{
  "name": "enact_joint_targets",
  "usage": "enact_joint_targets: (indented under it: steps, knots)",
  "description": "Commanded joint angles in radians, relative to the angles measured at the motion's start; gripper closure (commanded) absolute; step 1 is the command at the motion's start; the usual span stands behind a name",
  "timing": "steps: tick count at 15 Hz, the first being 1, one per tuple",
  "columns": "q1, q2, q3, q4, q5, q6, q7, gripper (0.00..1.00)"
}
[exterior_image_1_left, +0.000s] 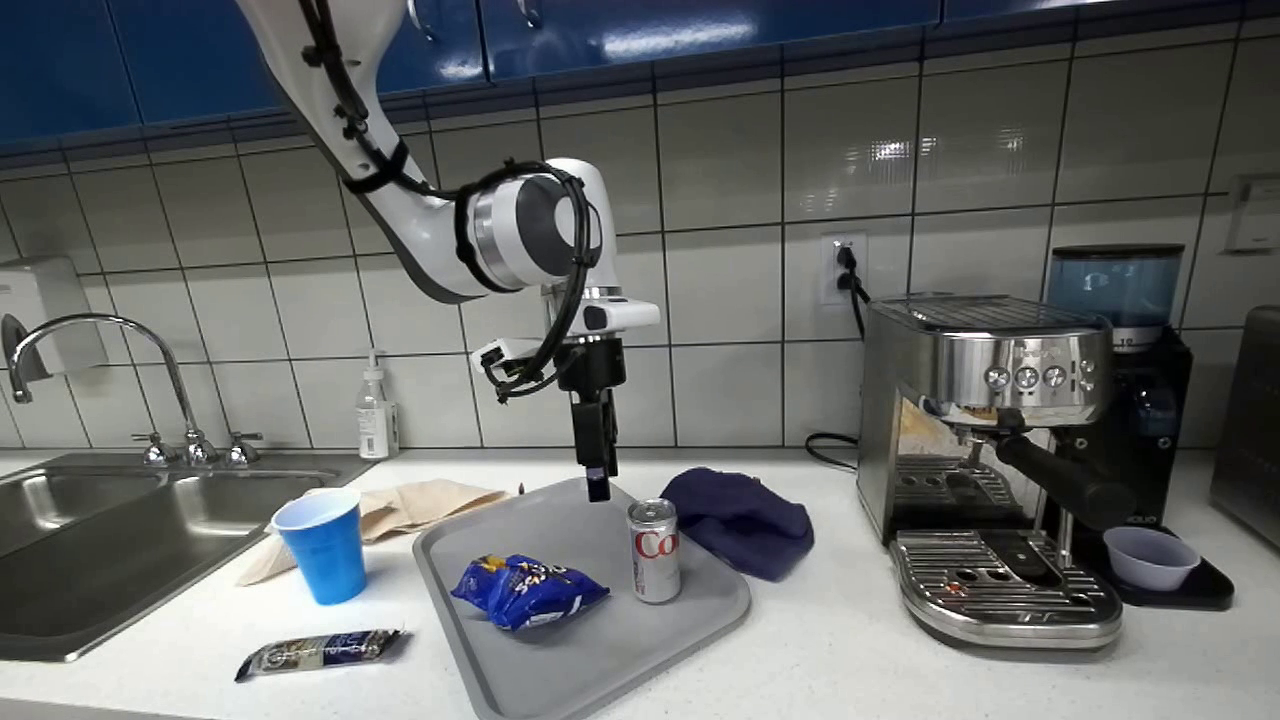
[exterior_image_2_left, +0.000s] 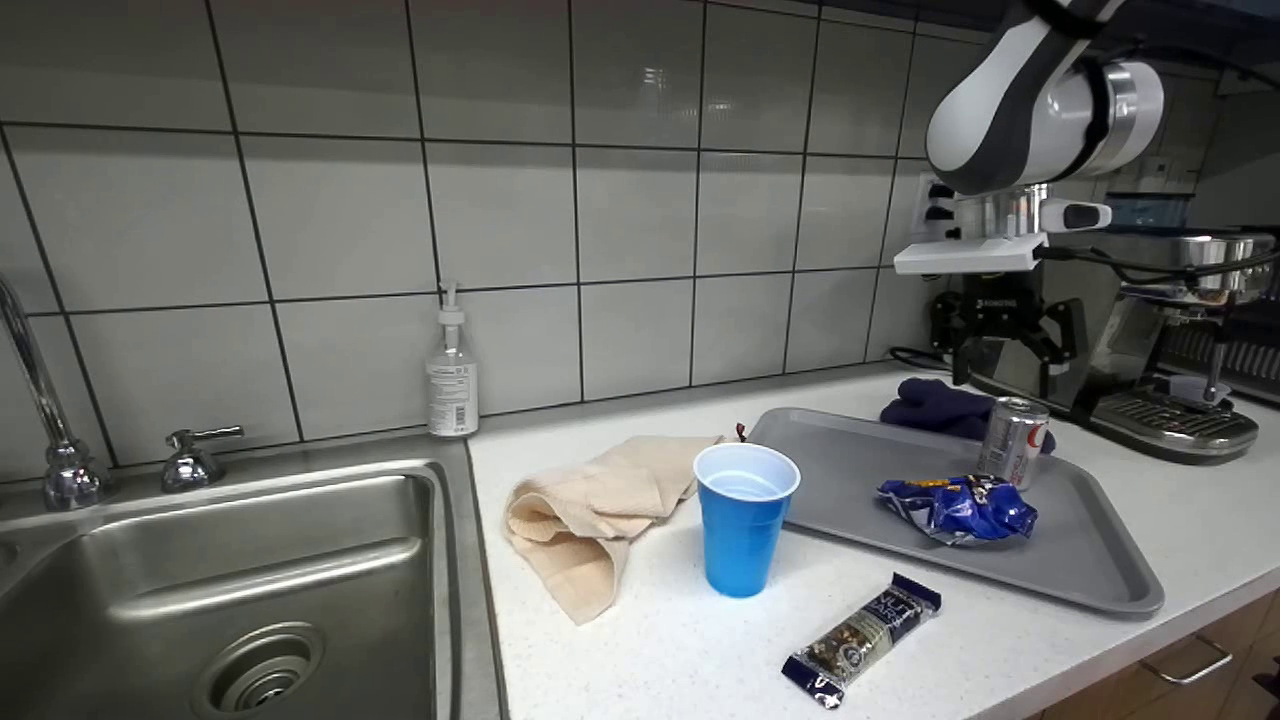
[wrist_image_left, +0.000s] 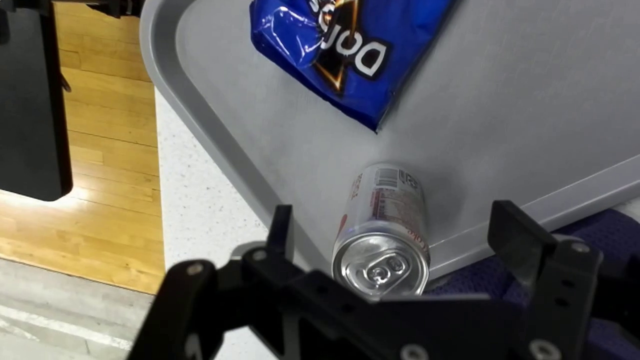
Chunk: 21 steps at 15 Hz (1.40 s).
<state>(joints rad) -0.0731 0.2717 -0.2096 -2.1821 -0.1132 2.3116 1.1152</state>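
- The gripper (exterior_image_2_left: 1003, 378) points straight down above the tray (exterior_image_1_left: 570, 670), its jaws spread wide; it has hold of nothing. That pose probably lets it come over upright things without brushing them.
- The can (wrist_image_left: 385, 220) stands upright on its flat base near the tray's rim, which likely keeps it steady. It is the nearest thing to the gripper, lower than the jaws and apart from them. The wrist view frames it in the gap between them; in an exterior view its top shows below the tips, off toward the coffee machine (exterior_image_1_left: 960, 375).
- The chip bag (exterior_image_1_left: 530, 592) lies near the can, slumped, presumably because it is too soft to stand.
- The tray sits flat on the counter (exterior_image_2_left: 680, 650); its raised rim should stop both from sliding off.
- A purple cloth (exterior_image_1_left: 740, 525) lies bunched just beside the tray, close to the can.
- Near the tray's other side, a blue cup (exterior_image_2_left: 742, 530) stands upright, with a crumpled beige cloth (exterior_image_2_left: 620, 490) beside it and a snack bar (exterior_image_2_left: 865, 640) lying flat.
- Farther off, a soap bottle (exterior_image_2_left: 452, 390) stands by the sink (exterior_image_2_left: 475, 580), probably for handwashing.
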Motion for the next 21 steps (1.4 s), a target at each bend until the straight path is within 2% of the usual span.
enact_joint_targets:
  steps: [1, 11, 21]
  knots:
    - [-0.002, -0.001, 0.002, -0.004, 0.006, 0.010, -0.018, 0.00]
    - [-0.020, 0.044, 0.001, 0.013, 0.044, 0.059, -0.070, 0.00]
    - [-0.044, 0.091, -0.006, 0.040, 0.136, 0.108, -0.140, 0.00]
